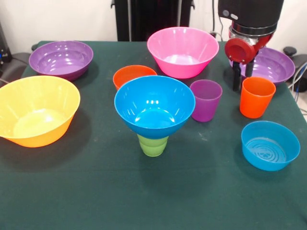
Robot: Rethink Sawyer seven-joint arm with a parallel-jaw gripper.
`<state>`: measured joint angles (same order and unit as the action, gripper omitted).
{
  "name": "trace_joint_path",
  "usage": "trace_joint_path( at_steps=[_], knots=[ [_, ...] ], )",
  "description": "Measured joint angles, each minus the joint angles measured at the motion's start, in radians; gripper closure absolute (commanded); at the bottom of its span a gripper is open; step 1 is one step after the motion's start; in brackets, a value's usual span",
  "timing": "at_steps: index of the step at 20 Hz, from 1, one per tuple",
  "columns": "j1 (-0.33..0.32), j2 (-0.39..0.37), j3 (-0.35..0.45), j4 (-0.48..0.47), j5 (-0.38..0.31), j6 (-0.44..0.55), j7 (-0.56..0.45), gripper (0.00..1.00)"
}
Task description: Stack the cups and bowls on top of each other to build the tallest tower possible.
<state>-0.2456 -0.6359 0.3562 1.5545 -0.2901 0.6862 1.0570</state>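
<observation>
The medium blue bowl [154,106] sits on the green cup [153,144]. The gripper [242,79] hangs just behind the orange cup [256,97] (upright), seemingly empty; its jaw gap is unclear.

Front cam – faces robot, across table [96,201].

Blue bowl [154,106] atop green cup [153,144], gripper [242,79] beside orange cup [256,97]

A: What fills most of the frame?
B: A worktop [86,191] under dark green cloth, running to the bottom edge.
A: And behind it?
B: A pale wall [57,19] across the top, with a black upright stand [144,17] at top centre and grey cables [301,76] at the right edge.
</observation>
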Motion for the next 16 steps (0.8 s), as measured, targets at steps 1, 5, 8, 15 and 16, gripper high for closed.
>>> trace_joint_path(
  at_steps=[1, 5, 8, 15, 16],
  knots=[
    [0.000, -0.001, 0.000, 0.003, 0.000, -0.006, 0.000, 0.00],
    [-0.003, -0.005, 0.000, 0.027, 0.000, -0.071, 0.000, 0.00],
    [-0.003, -0.005, 0.000, 0.036, 0.000, -0.097, 0.000, 0.00],
    [-0.006, -0.002, 0.000, 0.052, 0.000, -0.148, 0.000, 0.00],
    [-0.006, -0.001, 0.000, 0.052, 0.000, -0.150, 0.000, 0.00]
  ],
)
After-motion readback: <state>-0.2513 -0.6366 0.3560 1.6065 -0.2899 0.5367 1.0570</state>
